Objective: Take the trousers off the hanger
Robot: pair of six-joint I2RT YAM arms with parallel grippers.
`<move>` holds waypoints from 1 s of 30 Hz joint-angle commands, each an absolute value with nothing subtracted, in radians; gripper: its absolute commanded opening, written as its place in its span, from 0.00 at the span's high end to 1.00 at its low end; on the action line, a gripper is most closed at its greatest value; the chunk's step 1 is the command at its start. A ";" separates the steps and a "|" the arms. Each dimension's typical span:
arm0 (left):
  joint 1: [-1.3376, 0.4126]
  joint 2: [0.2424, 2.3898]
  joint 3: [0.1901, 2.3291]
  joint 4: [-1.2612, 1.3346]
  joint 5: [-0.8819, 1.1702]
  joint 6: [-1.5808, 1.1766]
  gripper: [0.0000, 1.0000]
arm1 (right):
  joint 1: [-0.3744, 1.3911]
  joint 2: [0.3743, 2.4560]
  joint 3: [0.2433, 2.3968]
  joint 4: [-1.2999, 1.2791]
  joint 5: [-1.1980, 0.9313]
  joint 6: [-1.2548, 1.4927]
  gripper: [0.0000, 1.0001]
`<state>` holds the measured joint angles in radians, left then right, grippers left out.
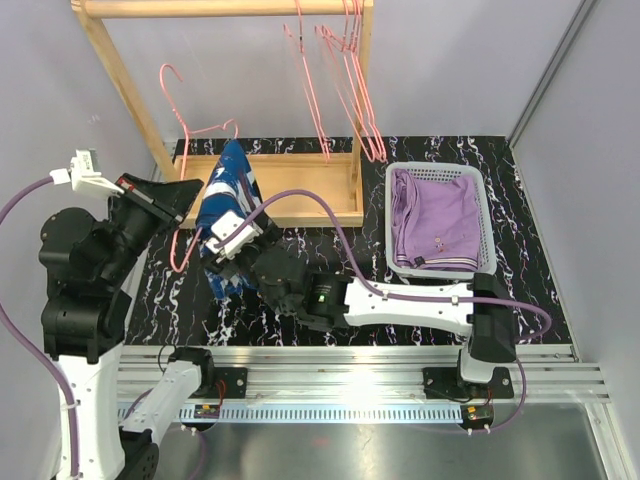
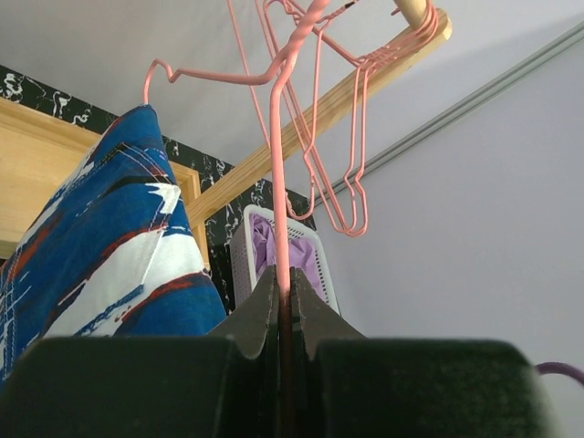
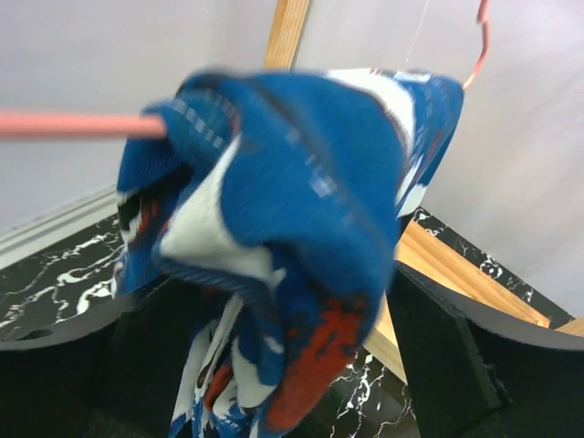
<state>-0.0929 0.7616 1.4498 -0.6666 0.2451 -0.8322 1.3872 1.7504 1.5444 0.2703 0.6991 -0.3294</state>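
Note:
The dark blue trousers [image 1: 226, 190] with white and red splashes hang over a pink wire hanger [image 2: 277, 182]. My left gripper [image 1: 183, 193] is shut on the hanger's wire and holds it up off the rail, left of the trousers [image 2: 100, 246]. My right gripper [image 1: 232, 250] is at the trousers' lower part. In the right wrist view its fingers [image 3: 438, 356] stand wide apart with the bunched cloth [image 3: 292, 210] between them. The lilac-purple trousers [image 1: 435, 215] lie folded in the white basket [image 1: 487, 230].
A wooden rack [image 1: 110, 70] stands at the back, its base [image 1: 300, 170] on the black marbled table [image 1: 530, 290]. Several empty pink hangers [image 1: 350, 90] hang from its rail at the right. Grey walls close in on both sides.

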 commanded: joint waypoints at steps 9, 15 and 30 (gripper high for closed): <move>-0.097 0.712 1.563 -0.482 0.291 -0.847 1.00 | 1.364 1.783 1.540 0.505 0.735 -0.528 0.24; -0.097 0.700 1.594 -0.462 0.330 -0.887 1.00 | 1.353 1.816 1.572 0.595 0.710 -0.620 0.24; -0.097 0.690 1.593 -0.491 0.385 -0.867 1.00 | 1.347 1.859 1.693 0.732 0.686 -0.828 0.70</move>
